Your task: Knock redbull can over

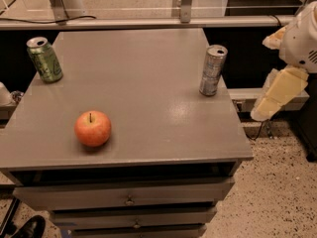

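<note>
The redbull can [213, 70], a tall slim silver can with blue patches, stands upright near the right edge of the grey table [148, 93]. My gripper [276, 92] is at the right side of the view, off the table's right edge and apart from the can. It hangs below the white wrist [301, 33], at about the height of the can.
A red apple [92, 128] sits at the table's front left. A wider green can [44, 59] stands at the back left corner. Drawers [129, 198] are under the tabletop. A rail [148, 22] runs behind the table. Speckled floor [277, 192] lies to the right.
</note>
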